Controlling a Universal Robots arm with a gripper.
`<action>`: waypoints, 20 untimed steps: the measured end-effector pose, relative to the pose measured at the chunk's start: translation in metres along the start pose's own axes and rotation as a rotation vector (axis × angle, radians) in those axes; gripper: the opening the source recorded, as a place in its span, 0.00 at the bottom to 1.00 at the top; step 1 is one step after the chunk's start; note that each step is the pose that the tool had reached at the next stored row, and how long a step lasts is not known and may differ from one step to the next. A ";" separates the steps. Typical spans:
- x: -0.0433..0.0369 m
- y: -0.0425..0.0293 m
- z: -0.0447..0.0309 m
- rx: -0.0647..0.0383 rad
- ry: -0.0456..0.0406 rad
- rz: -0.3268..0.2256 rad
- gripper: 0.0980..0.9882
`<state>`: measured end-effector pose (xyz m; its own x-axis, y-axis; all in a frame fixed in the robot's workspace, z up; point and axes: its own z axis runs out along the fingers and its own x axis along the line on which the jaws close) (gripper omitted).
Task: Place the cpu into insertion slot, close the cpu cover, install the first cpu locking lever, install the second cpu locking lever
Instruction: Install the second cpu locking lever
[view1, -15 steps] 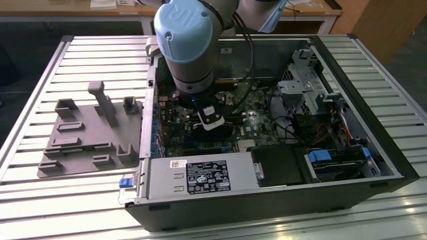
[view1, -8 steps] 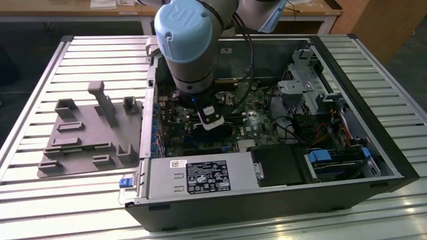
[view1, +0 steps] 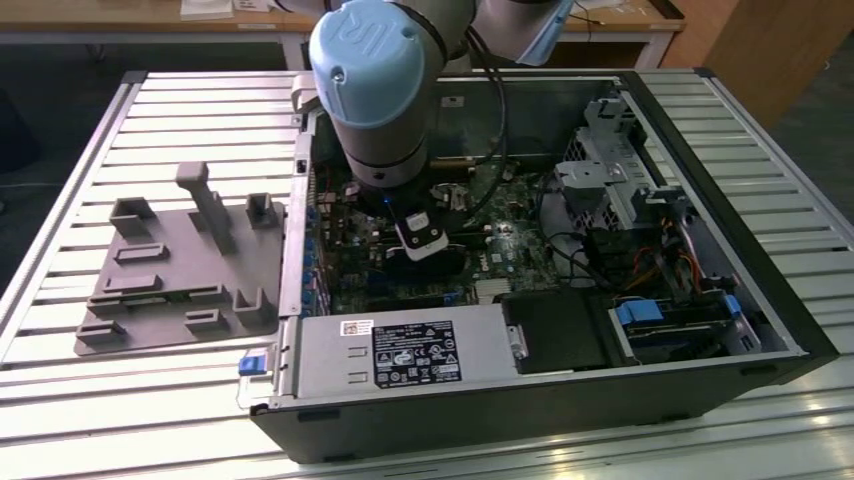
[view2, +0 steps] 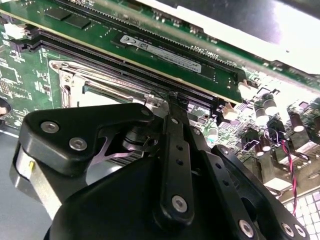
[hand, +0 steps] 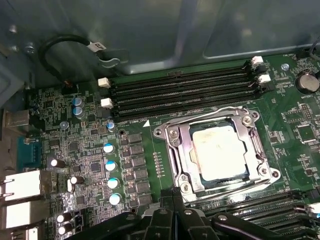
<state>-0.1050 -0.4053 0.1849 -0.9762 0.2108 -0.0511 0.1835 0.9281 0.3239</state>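
In the exterior view the end effector (view1: 422, 243) hangs low inside the open computer case (view1: 694, 330) on the slatted counter (view1: 80, 180). In the second wrist view its fingers (view2: 172, 145) look clenched beside the insertion slot (view2: 75, 87). In the first wrist view the cpu (hand: 218, 150) sits seated under the cpu cover (hand: 177, 145) (apparently lowered); lever work should press steadily, without side-slip.

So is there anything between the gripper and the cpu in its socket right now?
Nothing visible. In the first wrist view the cpu sits in the insertion slot under the closed cpu cover, and the gripper sits at the cover's near edge.
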 end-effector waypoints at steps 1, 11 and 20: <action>-0.0001 0.0003 -0.0007 0.000 -0.0002 0.000 0.00; -0.0016 0.0071 -0.0204 0.022 -0.0041 -0.003 0.00; -0.0237 0.0115 -0.0185 0.030 -0.0048 -0.002 0.00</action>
<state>-0.0819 -0.4053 0.2074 -0.9761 0.2099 -0.0564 0.1845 0.9374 0.2953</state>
